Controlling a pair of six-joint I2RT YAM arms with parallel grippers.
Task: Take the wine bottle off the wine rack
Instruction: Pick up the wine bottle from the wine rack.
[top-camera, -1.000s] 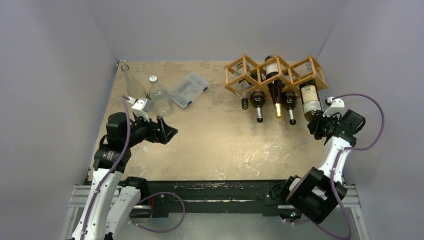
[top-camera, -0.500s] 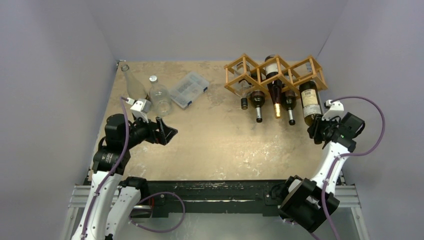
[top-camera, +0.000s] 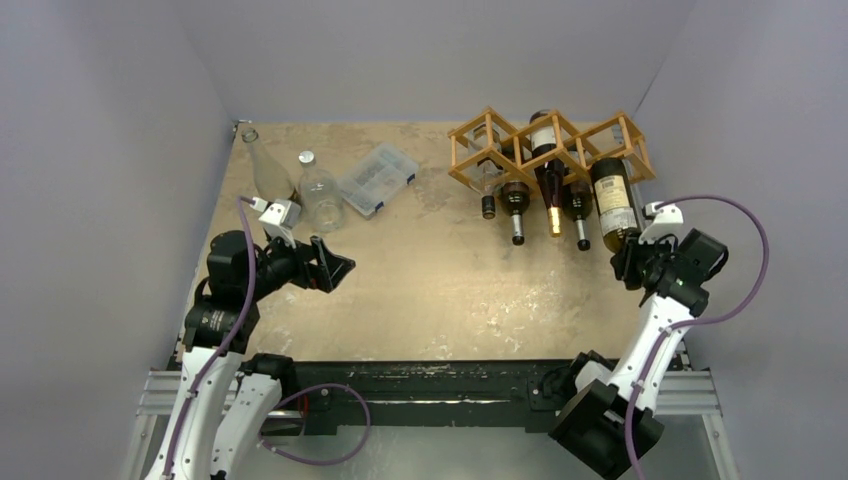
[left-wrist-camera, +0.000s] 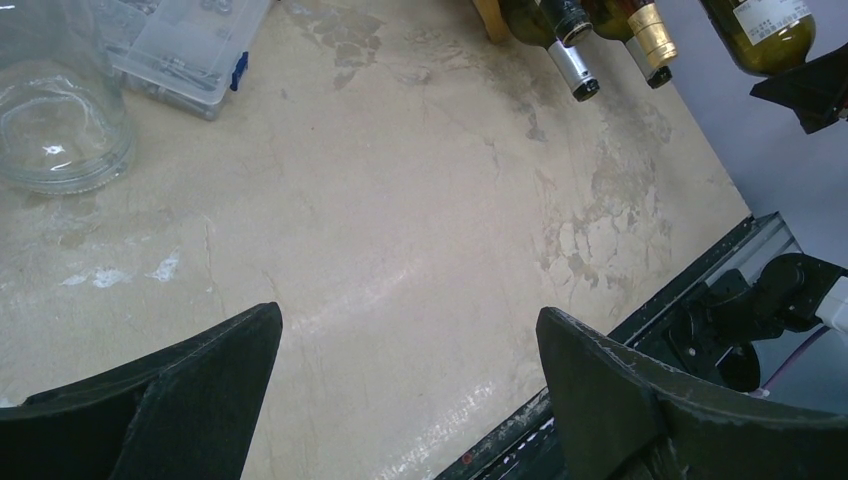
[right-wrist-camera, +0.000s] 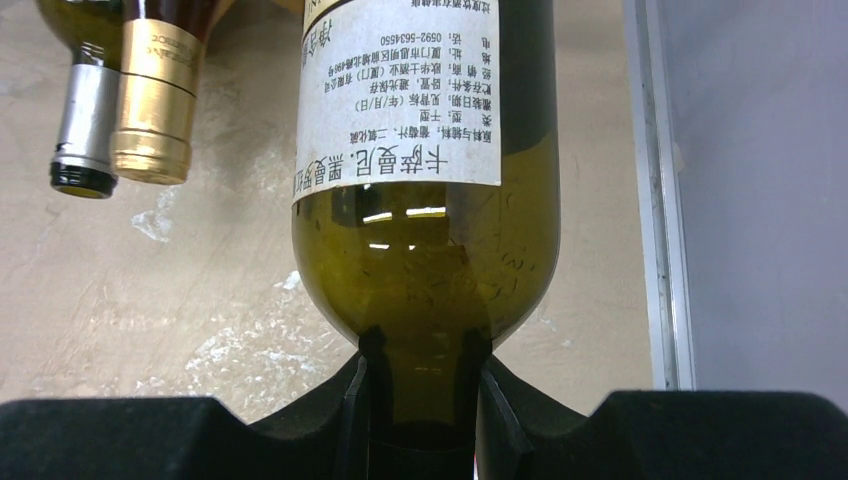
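The wine rack (top-camera: 545, 145), a lattice of light-brown wooden rods, stands at the back right of the table. A green wine bottle (top-camera: 612, 205) with a white label lies at the rack's right end, base at the rightmost cell and neck pointing to the near side. My right gripper (top-camera: 628, 262) is shut on its neck. In the right wrist view both fingers clamp the neck just below the shoulder of the bottle (right-wrist-camera: 420, 200), inside the gripper (right-wrist-camera: 420, 400). My left gripper (top-camera: 335, 265) hangs open over bare table at the left, wide apart and holding nothing (left-wrist-camera: 410, 330).
Several other bottles (top-camera: 553, 195) lie in the rack with necks sticking out toward me. Two clear glass bottles (top-camera: 320, 195) and a clear plastic compartment box (top-camera: 377, 178) sit at the back left. The table's right edge rail (right-wrist-camera: 660, 200) and wall run close beside the held bottle.
My right gripper has shifted a little left and toward the near edge with the bottle's neck in it, and the right arm's elbow has swung left and toward the near side. The left arm has hardly moved.
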